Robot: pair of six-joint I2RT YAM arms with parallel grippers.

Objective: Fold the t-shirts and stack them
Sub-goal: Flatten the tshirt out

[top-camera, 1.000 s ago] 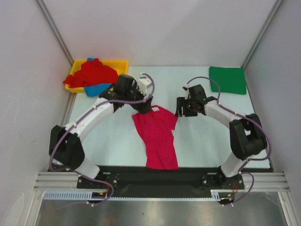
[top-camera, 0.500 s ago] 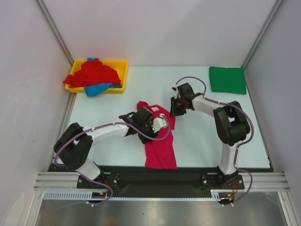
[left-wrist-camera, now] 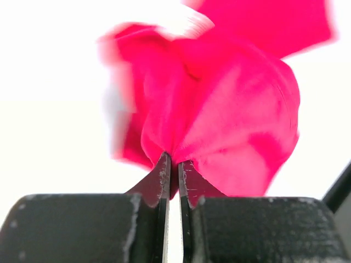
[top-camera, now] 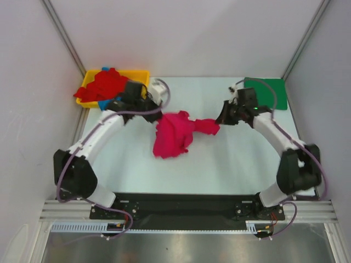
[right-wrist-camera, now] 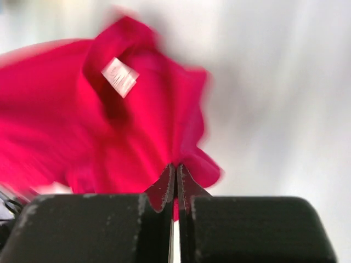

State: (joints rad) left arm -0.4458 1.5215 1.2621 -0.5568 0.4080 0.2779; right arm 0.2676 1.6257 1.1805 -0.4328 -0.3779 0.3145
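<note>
A magenta-pink t-shirt (top-camera: 174, 134) hangs bunched and lifted between my two grippers above the middle of the table. My left gripper (top-camera: 155, 116) is shut on its left edge, and the cloth (left-wrist-camera: 219, 120) billows out just beyond the pinching fingertips. My right gripper (top-camera: 220, 121) is shut on the right end of the shirt, where a white label (right-wrist-camera: 119, 75) shows on the cloth (right-wrist-camera: 82, 131). A green t-shirt (top-camera: 266, 92) lies folded flat at the back right. Red t-shirts (top-camera: 107, 85) and a blue one (top-camera: 102, 104) are heaped at the back left.
A yellow tray (top-camera: 143, 74) at the back left corner holds the red and blue heap, which spills over its front edge. White walls with metal posts close in the table on three sides. The arms' black base rail (top-camera: 186, 205) runs along the near edge.
Both grippers have closed on the pink shirt and lifted it off the table. The left arm swung back toward the tray, the right toward the green shirt, pulling the shirt into a raised bunch.
</note>
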